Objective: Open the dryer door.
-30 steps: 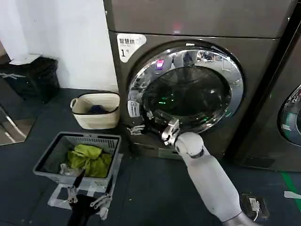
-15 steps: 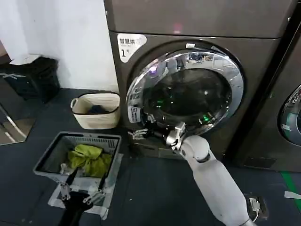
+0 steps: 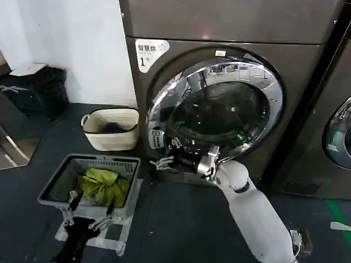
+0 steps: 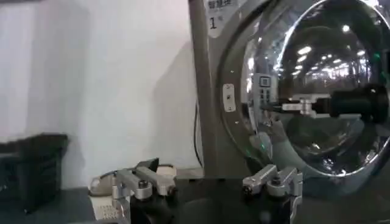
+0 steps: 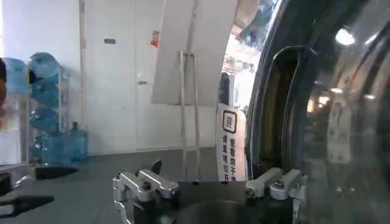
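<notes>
Your right gripper (image 3: pixel 164 161) is at the lower left edge of the dryer door (image 3: pixel 219 112), low on the front of the grey-brown dryer (image 3: pixel 301 98) with the white "1" sticker (image 3: pixel 148 53). The white right arm (image 3: pixel 249 205) reaches up to it from the lower right of the head view. In that view the fingers sit at the chrome rim, but contact is hard to confirm. In the right wrist view the two fingertips (image 5: pixel 145 184) stand well apart, with nothing held between them; the dark door edge lies just beside one of them.

The door sits on the dryer's front, swung out a little on its left side: in the head view the left part of the chrome rim stands off the dryer face, and the left wrist view shows a gap between the rim and the dryer body. The right side is close against the front.

Your left gripper (image 3: pixel 88 216) hangs low at the lower left, over the near edge of a grey basket (image 3: pixel 55 183) holding a green cloth (image 3: pixel 104 183). Its fingers are spread wide and empty in the left wrist view (image 4: pixel 207 182). A cream basket (image 3: pixel 109 129) stands on the floor just left of the dryer, by the white wall. A second machine's round door (image 3: pixel 337 131) shows at the right edge.
</notes>
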Tool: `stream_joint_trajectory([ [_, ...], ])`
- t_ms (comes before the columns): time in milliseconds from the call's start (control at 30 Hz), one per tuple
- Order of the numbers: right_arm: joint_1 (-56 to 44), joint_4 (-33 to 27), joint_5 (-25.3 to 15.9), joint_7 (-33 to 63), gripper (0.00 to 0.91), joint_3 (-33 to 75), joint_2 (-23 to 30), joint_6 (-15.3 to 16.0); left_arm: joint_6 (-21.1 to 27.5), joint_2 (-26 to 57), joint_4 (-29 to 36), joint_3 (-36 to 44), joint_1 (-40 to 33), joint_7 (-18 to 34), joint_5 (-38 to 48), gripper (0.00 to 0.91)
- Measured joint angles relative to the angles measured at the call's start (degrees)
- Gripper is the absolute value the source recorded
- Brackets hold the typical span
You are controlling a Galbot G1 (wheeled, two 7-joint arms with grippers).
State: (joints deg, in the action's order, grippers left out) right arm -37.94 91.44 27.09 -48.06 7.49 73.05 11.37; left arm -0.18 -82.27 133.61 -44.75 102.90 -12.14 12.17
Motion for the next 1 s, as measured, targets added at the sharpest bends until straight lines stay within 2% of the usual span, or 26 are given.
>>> stream_joint_trajectory([
  [300,0.2,-0.1,1.5,-7.7,0.907,0.1,-1.8,0.0,2.4,2.8,-1.8,-2.1,-4.8,-2.4,6.8,0.907],
  [767,0.2,-1.7,3.1,-19.0,0.907,2.1,-4.8,-0.2,4.7,7.3,-4.1,-1.3,-11.3,-2.9,11.2,0.907],
  [1000,-0.1,-1.5,4.5,-21.2,0.907,2.7,-5.9,0.1,5.5,10.5,-5.7,-1.6,-14.0,-3.5,14.4,0.907],
])
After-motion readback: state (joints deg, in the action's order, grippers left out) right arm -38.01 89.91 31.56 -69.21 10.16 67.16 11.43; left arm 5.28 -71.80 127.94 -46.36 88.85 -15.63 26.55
